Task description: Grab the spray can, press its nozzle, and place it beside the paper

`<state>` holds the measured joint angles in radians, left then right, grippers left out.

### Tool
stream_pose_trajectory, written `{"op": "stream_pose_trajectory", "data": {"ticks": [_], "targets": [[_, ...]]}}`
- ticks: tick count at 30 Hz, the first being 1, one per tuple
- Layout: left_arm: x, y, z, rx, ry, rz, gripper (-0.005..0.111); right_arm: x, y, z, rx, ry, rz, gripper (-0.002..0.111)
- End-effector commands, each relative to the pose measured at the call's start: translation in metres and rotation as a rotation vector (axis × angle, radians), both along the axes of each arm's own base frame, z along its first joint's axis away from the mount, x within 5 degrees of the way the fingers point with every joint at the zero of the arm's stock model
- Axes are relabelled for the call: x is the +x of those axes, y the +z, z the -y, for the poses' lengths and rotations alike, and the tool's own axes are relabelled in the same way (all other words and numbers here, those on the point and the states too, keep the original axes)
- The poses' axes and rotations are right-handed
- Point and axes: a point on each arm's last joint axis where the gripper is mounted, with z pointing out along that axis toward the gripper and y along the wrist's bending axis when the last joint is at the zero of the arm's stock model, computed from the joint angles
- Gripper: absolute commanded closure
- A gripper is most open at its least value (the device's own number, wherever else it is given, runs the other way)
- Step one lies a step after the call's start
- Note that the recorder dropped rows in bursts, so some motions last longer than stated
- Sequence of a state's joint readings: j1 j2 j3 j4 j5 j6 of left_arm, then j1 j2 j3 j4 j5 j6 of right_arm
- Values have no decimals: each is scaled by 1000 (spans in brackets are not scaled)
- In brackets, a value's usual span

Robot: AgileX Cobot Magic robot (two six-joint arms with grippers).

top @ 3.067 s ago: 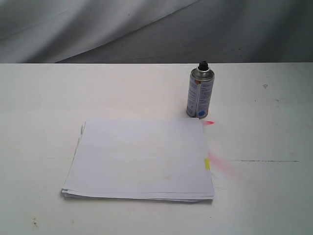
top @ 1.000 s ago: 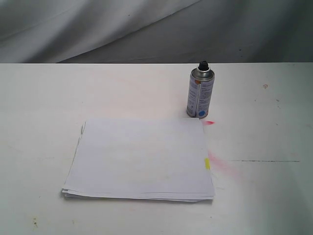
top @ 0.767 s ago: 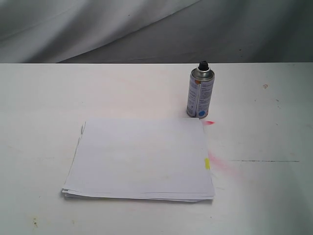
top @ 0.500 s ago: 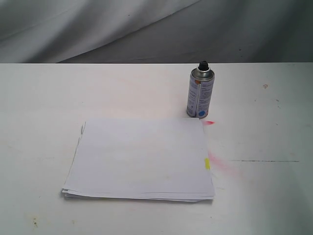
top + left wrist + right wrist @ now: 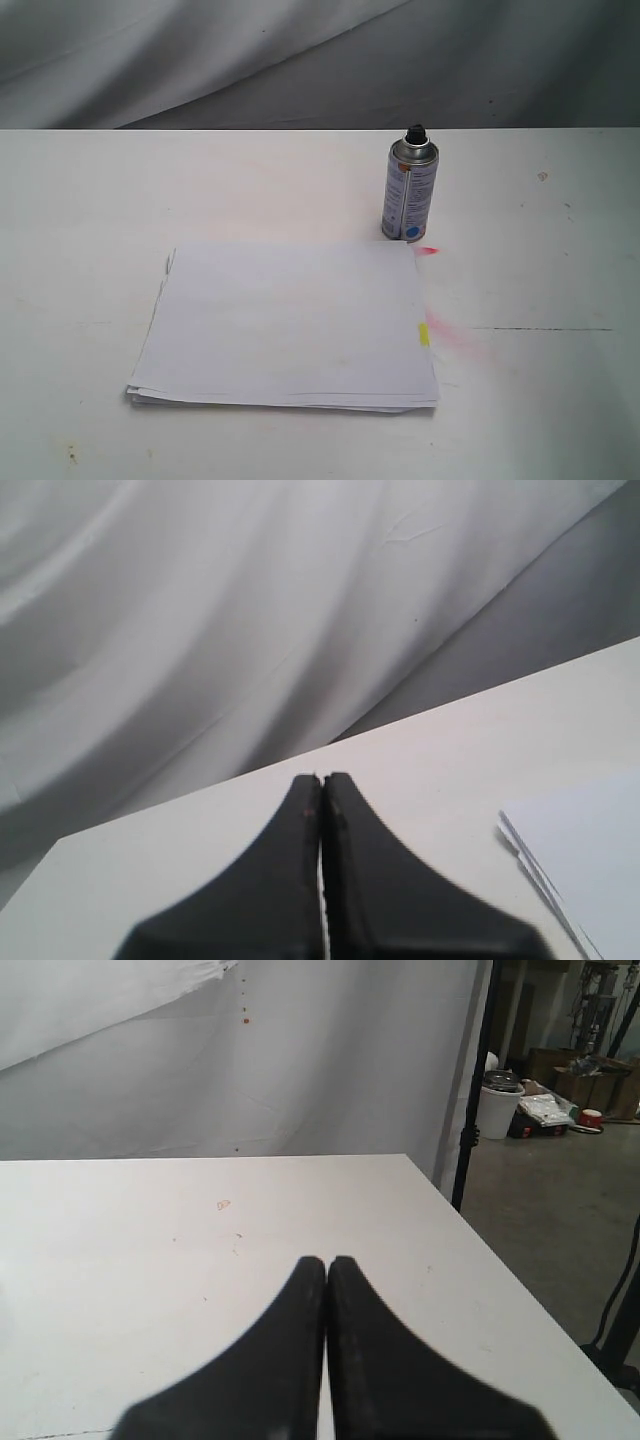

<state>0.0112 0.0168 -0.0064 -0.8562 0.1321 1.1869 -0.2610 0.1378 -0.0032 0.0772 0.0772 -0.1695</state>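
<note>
Ext: spray can point(image 5: 409, 190) upright on counter point(image 5: 100, 200), long axis vertical, nozzle point(image 5: 415, 132) on top, just beside paper point(image 5: 290, 320) far-right corner. No containers.
L wrist: left fingers point(image 5: 314, 786) pressed together, empty; no can.
R wrist: right fingers point(image 5: 320, 1268) pressed together, empty; no can. Prob. nearer arm.

The label print on the spray can point(image 5: 409, 190), standing off the 1 o'clock corner of the paper point(image 5: 290, 320), is too small to read. Which way the nozzle point(image 5: 415, 132) faces cannot be told either. The stack's lower sheets lie hidden under the top one (only slivers show along its 9 and 6 o'clock edges). In the left wrist view the picture's edge cuts off all but a corner of the paper point(image 5: 590, 860). The left gripper point(image 5: 322, 780) and right gripper point(image 5: 326, 1262) blur toward their bases and run out of frame.
</note>
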Motion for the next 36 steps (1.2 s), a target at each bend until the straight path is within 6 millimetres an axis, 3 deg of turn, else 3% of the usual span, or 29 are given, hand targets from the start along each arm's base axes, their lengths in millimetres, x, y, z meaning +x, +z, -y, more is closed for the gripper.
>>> {"op": "stream_pose_trajectory", "data": {"ticks": [1, 16, 36], "targets": [[0, -2, 0, 6, 4, 1, 107, 0, -1, 0, -19, -5, -6, 108], [0, 0, -2, 5, 24, 18, 107, -2, -9, 0, 4, 1, -89, 108], [0, 0, -2, 5, 24, 18, 107, -3, -7, -1, -1, 1, -67, 108]]}}
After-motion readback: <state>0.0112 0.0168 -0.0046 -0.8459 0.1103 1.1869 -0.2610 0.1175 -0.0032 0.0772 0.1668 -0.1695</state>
